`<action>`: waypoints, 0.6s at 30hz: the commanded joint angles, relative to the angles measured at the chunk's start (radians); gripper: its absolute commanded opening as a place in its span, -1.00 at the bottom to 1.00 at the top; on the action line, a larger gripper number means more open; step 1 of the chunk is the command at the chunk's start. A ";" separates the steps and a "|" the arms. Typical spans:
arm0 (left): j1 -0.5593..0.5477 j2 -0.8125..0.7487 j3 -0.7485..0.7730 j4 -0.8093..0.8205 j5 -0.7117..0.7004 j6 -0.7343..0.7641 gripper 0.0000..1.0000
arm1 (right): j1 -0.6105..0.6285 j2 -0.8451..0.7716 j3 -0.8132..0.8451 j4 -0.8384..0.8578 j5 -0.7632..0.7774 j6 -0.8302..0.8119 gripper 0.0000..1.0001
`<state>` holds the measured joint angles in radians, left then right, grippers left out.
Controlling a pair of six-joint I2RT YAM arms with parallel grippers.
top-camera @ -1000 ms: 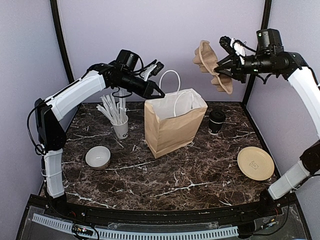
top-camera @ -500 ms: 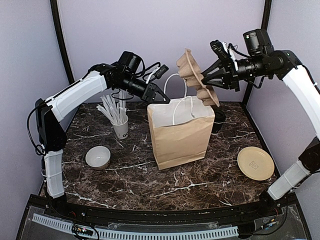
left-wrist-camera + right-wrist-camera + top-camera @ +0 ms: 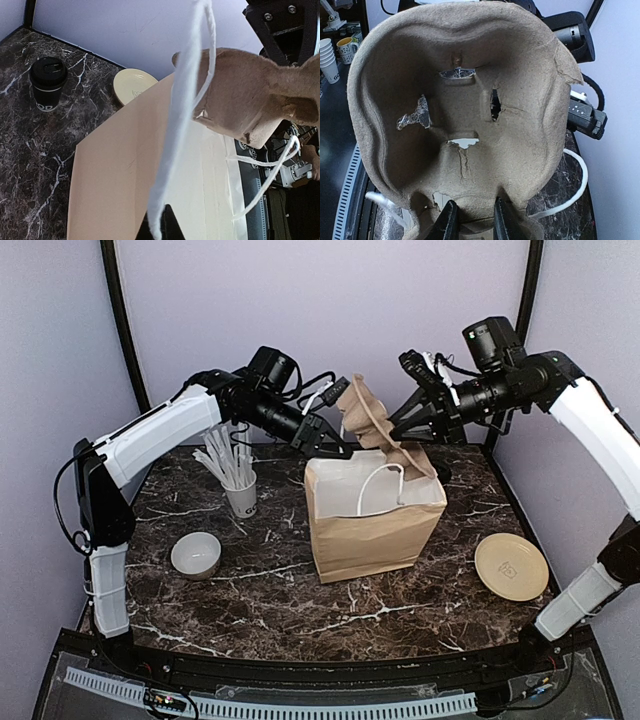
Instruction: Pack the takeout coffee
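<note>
Right tool (image 3: 472, 220) clamps pulp carrier (image 3: 455, 100) | left tool (image 3: 167, 225) pinches bag handle (image 3: 185, 100) | coffee (image 3: 47, 82) black, lidded, upright

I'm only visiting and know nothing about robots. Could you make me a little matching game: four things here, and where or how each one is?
Things:
1. tray
2. coffee
3. bowl
4. plate

States:
A. white, on the left side of the table
B. held by the right gripper above the bag
C. yellowish, flat on the table's right side
D. black, lidded, standing on the table

Pairs: 1-B, 2-D, 3-A, 4-C
</note>
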<state>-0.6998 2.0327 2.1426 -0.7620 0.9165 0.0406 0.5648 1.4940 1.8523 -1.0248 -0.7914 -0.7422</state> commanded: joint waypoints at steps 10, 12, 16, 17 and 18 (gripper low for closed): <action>-0.008 0.004 0.028 -0.008 -0.079 0.006 -0.14 | 0.035 -0.001 -0.146 0.063 0.015 0.019 -0.61; -0.009 -0.004 0.034 -0.005 -0.119 0.009 0.00 | 0.034 0.001 -0.152 0.064 0.025 0.014 -0.60; -0.006 -0.032 0.038 0.001 -0.191 0.019 0.17 | 0.035 0.008 -0.156 0.074 0.032 0.013 -0.61; -0.005 -0.044 0.035 0.003 -0.207 0.020 0.19 | 0.035 0.008 -0.154 0.079 0.025 0.016 -0.62; -0.003 -0.050 0.034 0.004 -0.217 0.021 0.20 | 0.035 0.006 -0.145 0.080 0.014 0.019 -0.61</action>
<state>-0.7055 2.0457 2.1464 -0.7719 0.7765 0.0448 0.5907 1.4944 1.7065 -0.9684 -0.7708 -0.7315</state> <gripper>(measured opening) 0.590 0.198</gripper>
